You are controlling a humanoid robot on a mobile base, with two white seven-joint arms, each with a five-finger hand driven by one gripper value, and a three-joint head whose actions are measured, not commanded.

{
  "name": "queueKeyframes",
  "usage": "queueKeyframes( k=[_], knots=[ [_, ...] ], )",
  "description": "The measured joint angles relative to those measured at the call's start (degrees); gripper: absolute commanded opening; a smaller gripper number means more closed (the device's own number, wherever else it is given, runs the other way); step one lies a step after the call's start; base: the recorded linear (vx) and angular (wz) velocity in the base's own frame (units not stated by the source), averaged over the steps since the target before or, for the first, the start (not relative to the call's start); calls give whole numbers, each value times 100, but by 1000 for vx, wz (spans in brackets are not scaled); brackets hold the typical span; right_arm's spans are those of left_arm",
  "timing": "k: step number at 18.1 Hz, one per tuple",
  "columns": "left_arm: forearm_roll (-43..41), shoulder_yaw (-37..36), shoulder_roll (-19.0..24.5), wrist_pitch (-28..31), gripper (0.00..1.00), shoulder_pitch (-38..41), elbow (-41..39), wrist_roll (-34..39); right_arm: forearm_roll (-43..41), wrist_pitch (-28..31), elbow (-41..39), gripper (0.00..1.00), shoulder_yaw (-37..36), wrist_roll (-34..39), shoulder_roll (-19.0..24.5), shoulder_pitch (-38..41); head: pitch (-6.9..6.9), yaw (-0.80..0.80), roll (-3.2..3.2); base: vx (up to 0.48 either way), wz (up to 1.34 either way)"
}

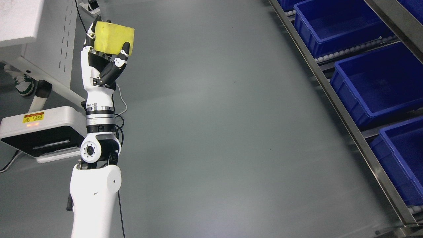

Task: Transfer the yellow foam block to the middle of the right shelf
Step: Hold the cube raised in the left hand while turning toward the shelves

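Observation:
My left hand point(105, 53) is raised at the upper left of the head view, shut on the yellow foam block point(114, 37). The block is a thick yellow piece held upright between thumb and fingers, well above the grey floor. The left arm rises from the lower left. The shelf point(333, 96) with blue bins runs along the right edge, far from the hand. The middle blue bin point(376, 82) sits open and looks empty. My right arm does not show.
Another blue bin point(333, 24) sits above it and one point(403, 155) below. A white machine base point(39, 132) with a warning label and a white perforated cabinet point(49, 43) stand at the left. A person's shoe point(23, 84) shows at the left edge. Grey floor point(214, 132) fills the middle.

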Motion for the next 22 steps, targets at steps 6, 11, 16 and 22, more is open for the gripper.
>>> queueKeyframes(
  k=[6,11,16,22],
  knots=[
    [-3,-24,-2,-58,42,85,-13,0,0,0,0,100,0,0,0,0,0,0,0,251,-114],
    [-4,-36,-3,-79,43,119,-21,0,0,0,0,100,0,0,0,0,0,0,0,348,-325],
    [-5,-44,-4,-88,42,134,-25,0,0,0,0,100,1,0,0,1,0,0,0,409,-434],
    [-5,-48,-4,-88,43,170,-29,0,0,0,0,100,1,0,0,0,0,0,0,523,-399]
  ],
)
